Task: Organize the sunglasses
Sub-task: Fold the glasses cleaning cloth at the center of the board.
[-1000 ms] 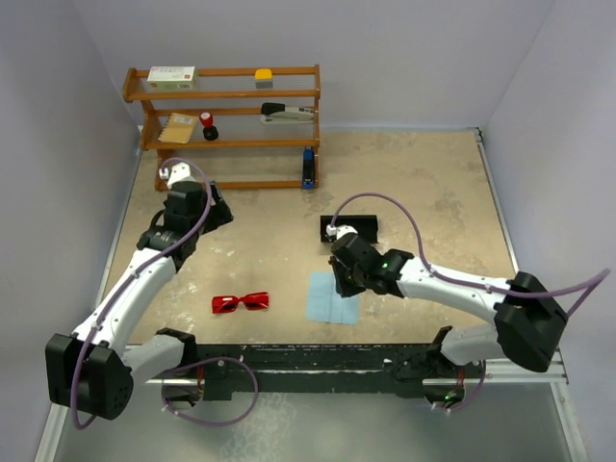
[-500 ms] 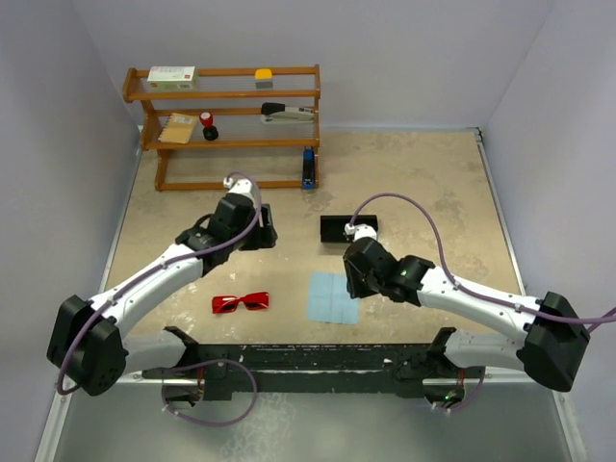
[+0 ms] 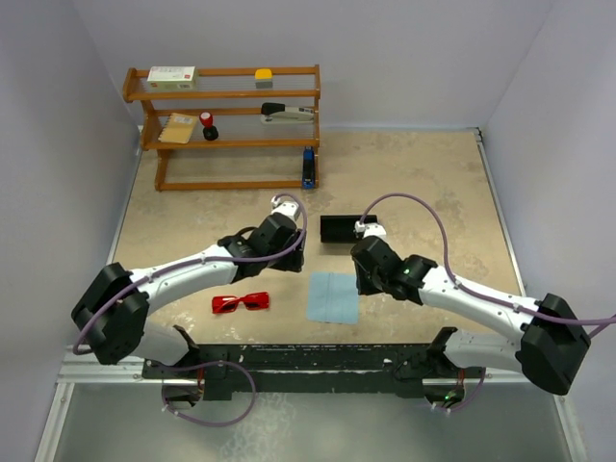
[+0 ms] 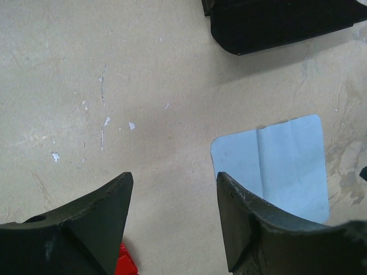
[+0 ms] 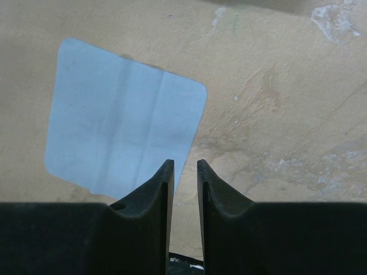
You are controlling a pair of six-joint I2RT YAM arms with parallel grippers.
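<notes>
The red sunglasses [image 3: 241, 303] lie on the table near its front edge, left of the light blue cloth [image 3: 333, 296]. A red corner of them shows in the left wrist view [image 4: 123, 262]. The black case [image 3: 346, 227] lies behind the cloth. My left gripper [image 3: 292, 258] is open and empty, hovering over bare table between the sunglasses and the case [image 4: 275, 23], with the cloth [image 4: 281, 166] to its right. My right gripper [image 3: 362, 281] is empty, jaws nearly together, at the cloth's right edge [image 5: 120, 114].
A wooden shelf [image 3: 231, 96] with several small items stands at the back left. A blue object [image 3: 308, 166] stands at its right foot. Grey walls close in both sides. A black rail [image 3: 308, 361] runs along the front edge.
My left arm has swung right, from beside the shelf to the middle of the table. My right gripper has shifted slightly right, off the cloth. The sunglasses, cloth and case have not moved.
</notes>
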